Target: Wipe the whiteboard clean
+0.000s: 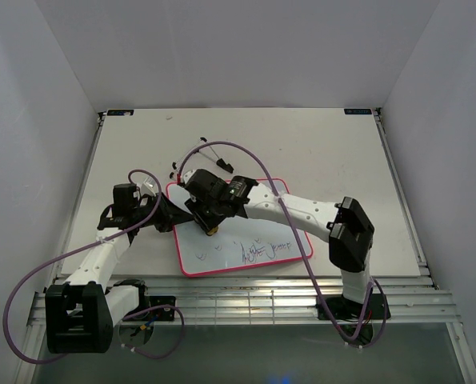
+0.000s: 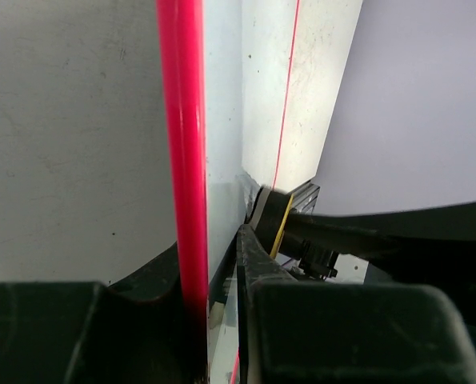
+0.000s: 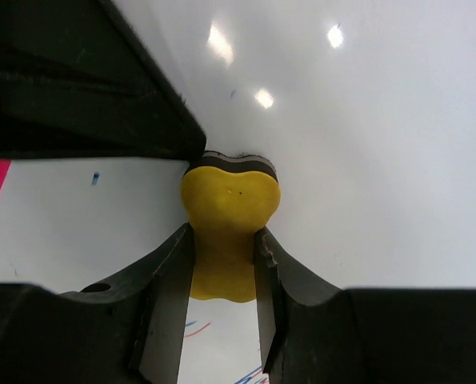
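yel. eraser (image 3: 230,204) on wht board (image 1: 326,152)

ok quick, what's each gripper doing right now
left gripper: closed on the pink rim of the whiteboard
right gripper: closed on the yellow eraser

Pink-rimmed whiteboard (image 1: 222,258) held up over the table, blue-purple scribbles near its front edge, far part seemingly blank

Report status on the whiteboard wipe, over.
Left jaws clamped on whiteboard left rim. Right jaws shut on yellow eraser, felt against board. Blue writing uncleared near front edge. Purple cable loops above board.
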